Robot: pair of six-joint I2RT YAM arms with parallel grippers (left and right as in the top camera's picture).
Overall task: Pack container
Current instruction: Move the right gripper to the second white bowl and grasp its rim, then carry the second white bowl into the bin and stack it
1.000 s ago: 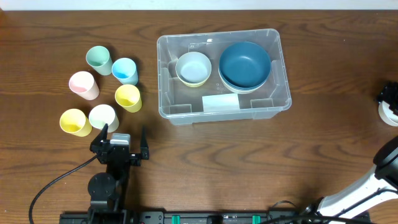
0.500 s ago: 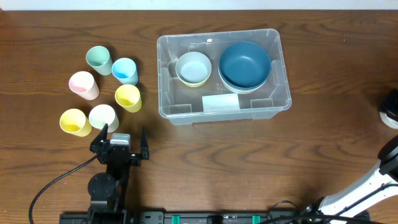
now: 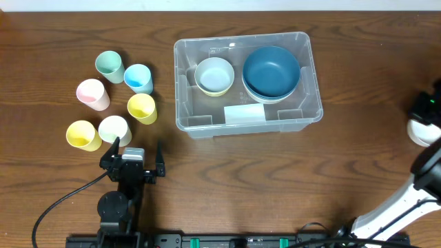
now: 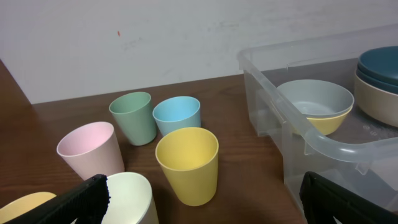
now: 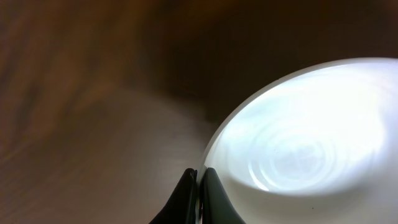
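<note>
The container (image 3: pixel 241 40) is a large clear bin at the table's middle, and its near corner (image 4: pixel 323 146) shows in the left wrist view. Inside it sit a pale bowl (image 3: pixel 214 74) and a dark blue bowl (image 3: pixel 271 70). At the far right edge my right gripper (image 3: pixel 428 109) is shut on the rim of a white bowl (image 3: pixel 417 132). In the right wrist view the jaws of the right gripper (image 5: pixel 198 173) pinch that white bowl (image 5: pixel 298 149) at its edge. My left gripper (image 3: pixel 136 155) stands open near the cups, holding nothing.
Several pastel cups stand left of the bin: green (image 3: pixel 109 65), blue (image 3: pixel 138 78), pink (image 3: pixel 91 94), yellow (image 3: pixel 142 107), a second yellow (image 3: pixel 83 135) and white (image 3: pixel 114 129). The yellow cup (image 4: pixel 187 163) is straight ahead of the left fingers.
My right gripper's jaws have closed onto the white bowl's rim, and gripper and bowl have shifted slightly left at the table's right edge. The left arm has not moved.
</note>
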